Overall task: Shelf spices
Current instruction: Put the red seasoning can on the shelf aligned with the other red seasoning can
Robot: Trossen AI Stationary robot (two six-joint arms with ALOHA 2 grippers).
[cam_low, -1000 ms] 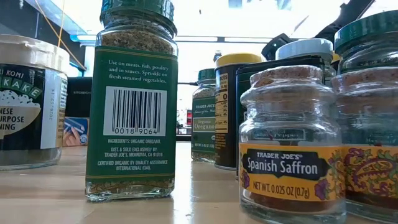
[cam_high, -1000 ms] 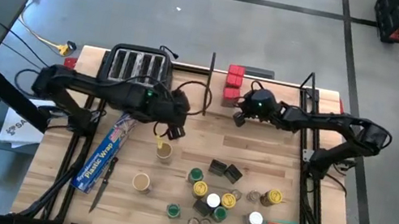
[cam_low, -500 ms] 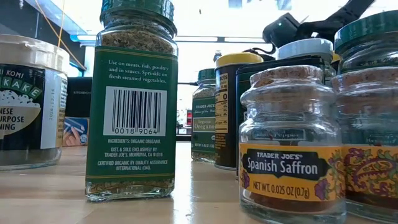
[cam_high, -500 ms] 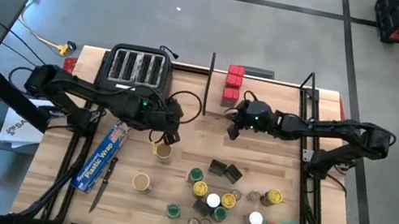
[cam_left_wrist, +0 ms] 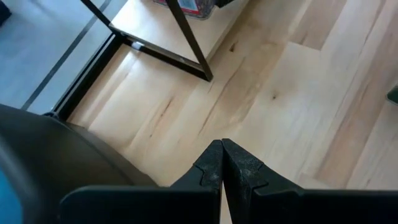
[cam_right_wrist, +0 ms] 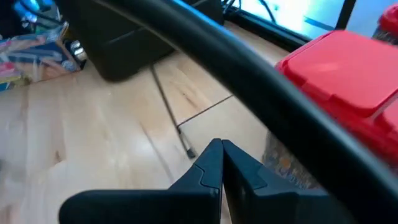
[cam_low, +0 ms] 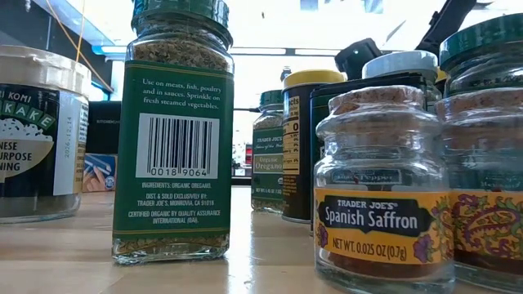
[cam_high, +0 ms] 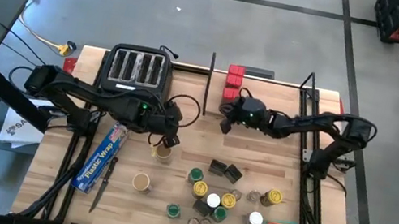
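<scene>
The table (cam_high: 47, 184) carries the shelf (cam_high: 271, 82) along its far edge, beside the toaster (cam_high: 138, 67). Three red-lidded tubs (cam_high: 232, 83) sit on the shelf. Most spices (cam_high: 213, 197) cluster on the table's near right part. The left gripper (cam_high: 161, 143) hangs just above a tan-lidded jar (cam_high: 163, 152), fingers (cam_left_wrist: 211, 169) pressed shut and empty. The right gripper (cam_high: 225, 126) hovers near the tubs, fingers (cam_right_wrist: 210, 167) also closed, empty.
</scene>
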